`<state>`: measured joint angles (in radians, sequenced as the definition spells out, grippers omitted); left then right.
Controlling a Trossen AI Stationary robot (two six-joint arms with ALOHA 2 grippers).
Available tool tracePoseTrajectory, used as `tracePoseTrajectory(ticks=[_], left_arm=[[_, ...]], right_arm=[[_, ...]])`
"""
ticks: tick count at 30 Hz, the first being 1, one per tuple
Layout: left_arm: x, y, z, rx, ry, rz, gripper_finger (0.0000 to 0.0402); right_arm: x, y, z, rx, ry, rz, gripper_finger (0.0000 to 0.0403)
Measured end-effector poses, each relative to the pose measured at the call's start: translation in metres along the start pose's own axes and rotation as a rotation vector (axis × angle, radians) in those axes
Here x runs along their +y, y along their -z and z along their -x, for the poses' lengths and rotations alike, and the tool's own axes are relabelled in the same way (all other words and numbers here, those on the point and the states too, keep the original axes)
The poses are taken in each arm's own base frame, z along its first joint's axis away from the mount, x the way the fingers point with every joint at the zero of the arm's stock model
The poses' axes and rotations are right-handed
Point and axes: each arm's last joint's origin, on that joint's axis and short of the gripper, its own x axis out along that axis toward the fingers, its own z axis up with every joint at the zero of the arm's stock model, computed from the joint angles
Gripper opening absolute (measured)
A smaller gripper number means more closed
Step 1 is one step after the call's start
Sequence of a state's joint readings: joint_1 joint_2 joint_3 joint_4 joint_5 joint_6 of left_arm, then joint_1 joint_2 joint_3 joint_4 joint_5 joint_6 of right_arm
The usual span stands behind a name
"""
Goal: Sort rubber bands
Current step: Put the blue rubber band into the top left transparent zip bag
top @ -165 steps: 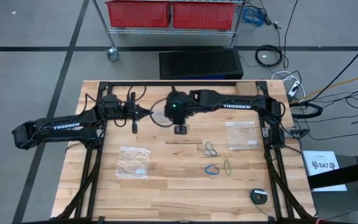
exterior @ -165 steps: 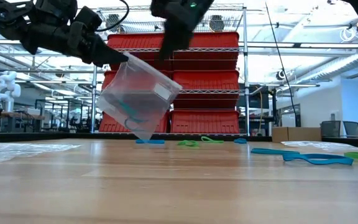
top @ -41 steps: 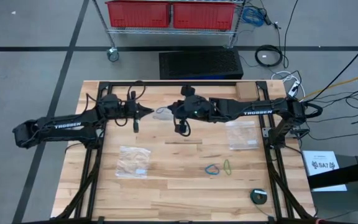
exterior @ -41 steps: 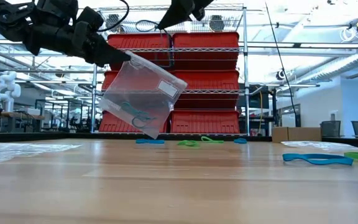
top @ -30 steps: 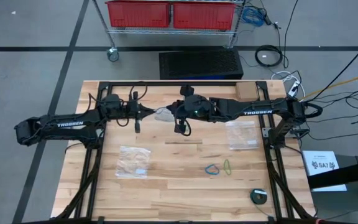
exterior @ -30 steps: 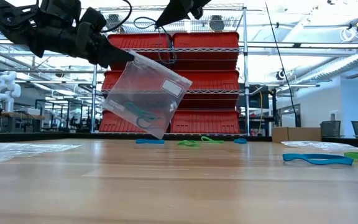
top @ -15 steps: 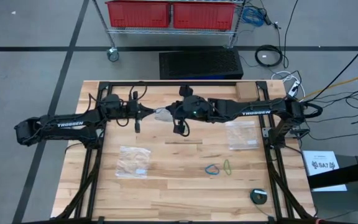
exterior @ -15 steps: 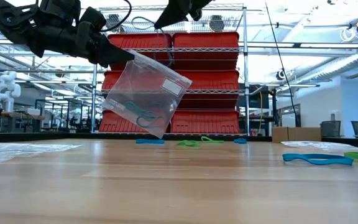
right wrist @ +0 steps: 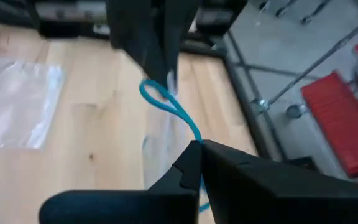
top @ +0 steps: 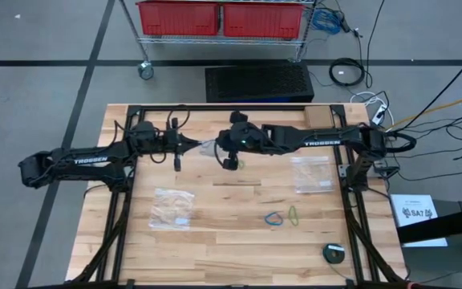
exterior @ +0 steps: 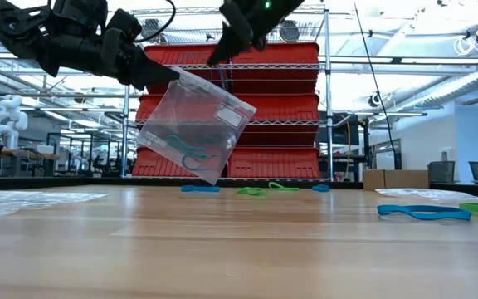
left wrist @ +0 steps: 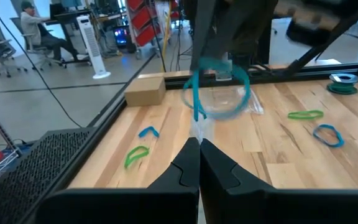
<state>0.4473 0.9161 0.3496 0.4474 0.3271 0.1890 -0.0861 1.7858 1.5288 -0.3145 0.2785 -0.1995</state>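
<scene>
The right gripper (right wrist: 194, 149), pinched on a teal rubber band (right wrist: 169, 106), hangs above the mouth of a clear plastic bag (exterior: 193, 124). The left gripper (left wrist: 199, 148) is clamped on that bag's top edge, holding it up over the table (top: 215, 233). To do this well, the band likely should drop only once it is inside the opening. More rubber bands (top: 283, 216) lie on the table.

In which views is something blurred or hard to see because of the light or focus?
Low view: bright room lights wash out the ceiling, and the clear bag shows shelves through it. Right wrist view: the left gripper and floor are soft. Left wrist view: the right gripper is smeared.
</scene>
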Motion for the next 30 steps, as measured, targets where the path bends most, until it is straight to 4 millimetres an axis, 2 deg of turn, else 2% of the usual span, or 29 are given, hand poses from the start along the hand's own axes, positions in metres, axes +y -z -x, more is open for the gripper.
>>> tracePoseTrajectory(ticks=[6, 18, 25, 30], left_arm=[[0.000, 0.000, 0.000, 0.001, 0.000, 0.001, 0.0000], [0.000, 0.000, 0.000, 0.000, -0.001, 0.001, 0.0000], [-0.002, -0.001, 0.000, -0.004, 0.007, -0.001, 0.0000], [-0.004, -0.002, -0.001, -0.019, 0.016, -0.006, 0.0000]], right_arm=[[0.003, 0.012, -0.019, 0.053, -0.048, -0.007, 0.0000], [0.003, 0.016, -0.020, 0.082, -0.105, -0.092, 0.0000], [-0.010, 0.019, -0.024, 0.087, -0.140, -0.177, 0.0003], [-0.014, 0.026, -0.032, 0.114, -0.164, -0.187, 0.0021]])
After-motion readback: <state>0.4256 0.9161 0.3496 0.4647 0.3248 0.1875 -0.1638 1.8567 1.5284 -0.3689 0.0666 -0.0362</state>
